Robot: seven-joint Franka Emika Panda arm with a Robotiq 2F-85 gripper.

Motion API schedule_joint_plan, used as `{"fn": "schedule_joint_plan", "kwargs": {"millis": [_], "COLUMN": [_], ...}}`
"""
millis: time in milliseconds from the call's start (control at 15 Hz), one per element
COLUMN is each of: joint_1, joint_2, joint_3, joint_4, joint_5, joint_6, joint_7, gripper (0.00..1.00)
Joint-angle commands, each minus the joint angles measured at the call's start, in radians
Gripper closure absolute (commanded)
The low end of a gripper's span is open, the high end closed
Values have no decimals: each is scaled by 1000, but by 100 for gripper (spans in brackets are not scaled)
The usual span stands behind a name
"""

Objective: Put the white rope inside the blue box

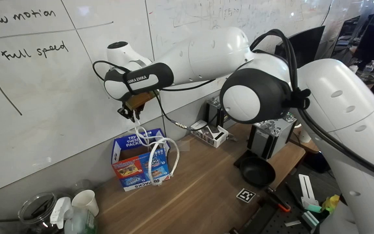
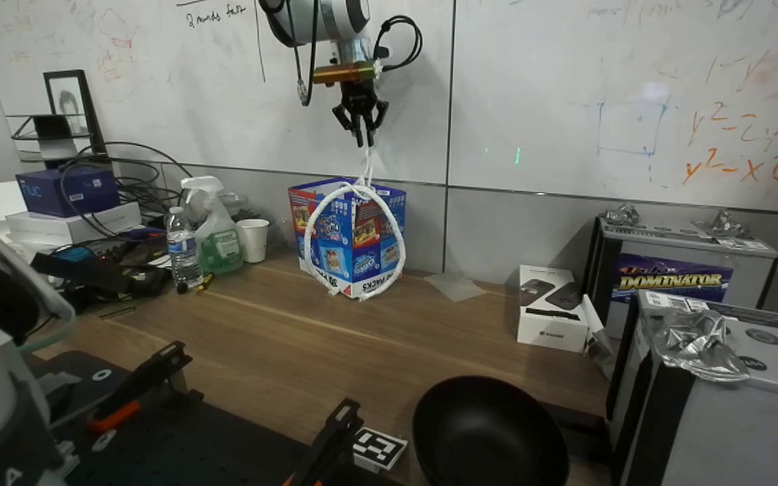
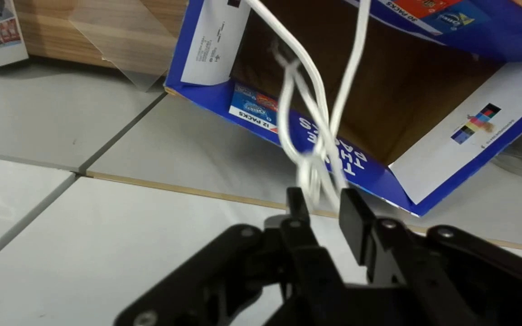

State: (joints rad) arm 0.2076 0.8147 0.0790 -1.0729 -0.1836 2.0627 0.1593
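Note:
The blue box (image 1: 130, 169) stands open-topped on the table against the wall, with snack pictures on its sides. It also shows in an exterior view (image 2: 365, 263) and the wrist view (image 3: 369, 181). My gripper (image 1: 135, 119) is above the box's wall side; it also shows in an exterior view (image 2: 365, 144) and the wrist view (image 3: 319, 197). Its close fingertips are opening around a bunch of the white rope (image 2: 400, 250). The rope's large loop hangs outside the box's front (image 1: 178, 155), low near the table. In the wrist view the rope (image 3: 285, 120) is blurred.
A whiteboard (image 2: 564, 88) rises behind the box. A paper cup (image 1: 86, 201), spray bottle (image 2: 219, 236) and water bottle (image 2: 183, 250) stand beside it. A black pan (image 2: 490, 432), a white carton (image 2: 554, 324) and grey metal cases (image 1: 271, 136) stand on the other side.

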Motion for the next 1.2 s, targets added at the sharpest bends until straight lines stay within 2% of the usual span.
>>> {"fn": "schedule_joint_plan", "kwargs": {"millis": [0,267,400,733,933,1133], "joint_1": [13,18,24,16,11,-4], "joint_2": [48,50,32,-47,-87,-110], "joint_3": [-13,-19,-29,-32,-28,-22], "joint_4": [96,114,111,70,32,-14], "joint_5": [34,30,21,8,28,75], "joint_6": [-61,-108,-170,-339,-368,-357], "joint_7": [-31,-32,-22,63,151,291], "gripper": [41,10,0,0,0,0]}}
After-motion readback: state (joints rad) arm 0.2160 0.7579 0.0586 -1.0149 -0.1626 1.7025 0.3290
